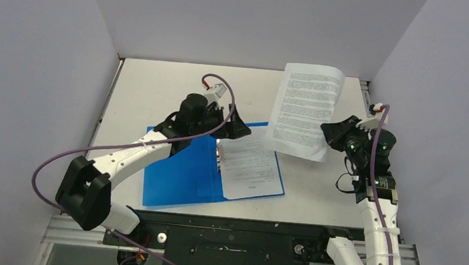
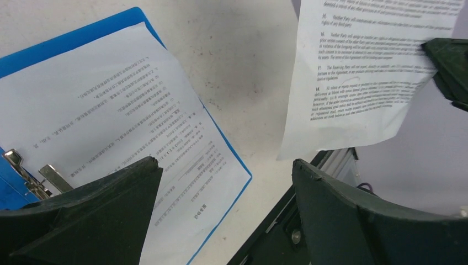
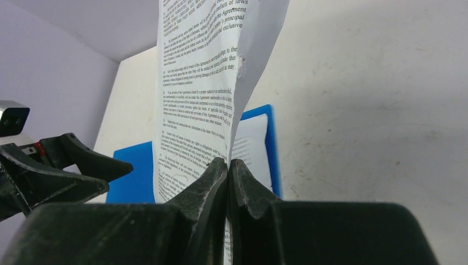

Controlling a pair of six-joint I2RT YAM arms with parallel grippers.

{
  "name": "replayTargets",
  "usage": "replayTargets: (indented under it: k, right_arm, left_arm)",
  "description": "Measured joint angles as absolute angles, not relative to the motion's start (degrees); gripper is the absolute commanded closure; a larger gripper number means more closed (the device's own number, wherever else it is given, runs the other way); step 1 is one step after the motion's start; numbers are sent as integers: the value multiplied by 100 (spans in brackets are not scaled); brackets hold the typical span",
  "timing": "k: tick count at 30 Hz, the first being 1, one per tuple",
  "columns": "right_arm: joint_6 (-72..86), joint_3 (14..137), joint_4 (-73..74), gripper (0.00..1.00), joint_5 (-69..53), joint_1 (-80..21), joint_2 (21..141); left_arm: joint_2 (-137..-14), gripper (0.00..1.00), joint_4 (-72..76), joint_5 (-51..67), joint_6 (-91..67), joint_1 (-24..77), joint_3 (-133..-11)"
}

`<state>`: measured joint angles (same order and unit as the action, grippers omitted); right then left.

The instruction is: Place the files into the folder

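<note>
The blue folder (image 1: 177, 175) lies open on the table, with one white printed sheet (image 1: 249, 166) lying on its right half beside the metal clip (image 2: 33, 174). My left gripper (image 1: 236, 125) is open and empty, hovering over the folder's far edge near the spine. My right gripper (image 1: 334, 133) is shut on the lower right edge of the second sheet (image 1: 304, 110) and holds it up in the air, to the right of the folder. In the right wrist view the held sheet (image 3: 198, 83) stands up from the shut fingertips, with the folder (image 3: 132, 171) behind it.
A black rail (image 1: 229, 234) with the arm bases runs along the table's near edge. Grey walls enclose the table on the left, back and right. Purple cables loop off both arms.
</note>
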<state>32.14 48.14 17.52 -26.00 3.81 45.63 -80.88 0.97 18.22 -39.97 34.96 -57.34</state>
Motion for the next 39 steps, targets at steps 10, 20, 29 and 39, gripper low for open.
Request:
replayTargets:
  k: [10,20,29,39]
  right_arm:
    - [3741,4831,1326,95,-3942,10,4668]
    - [4270,4840,569,95,-3540,-2220,5052]
    - [4254,4952,543,95,-2884,-3114,5328]
    - [4254,5015,434,95,-2657,-3293,5325]
  left_arm:
    - [-6195,9,1852,2327,-5214,2515,-3881]
    - [-5662,9,3277,2663,-6281,2311,-2967]
    - [-5144,12,3765,2733,-6759,2307,-2733]
    - [-4812,52,3758,2766,-6838,2303,-2724]
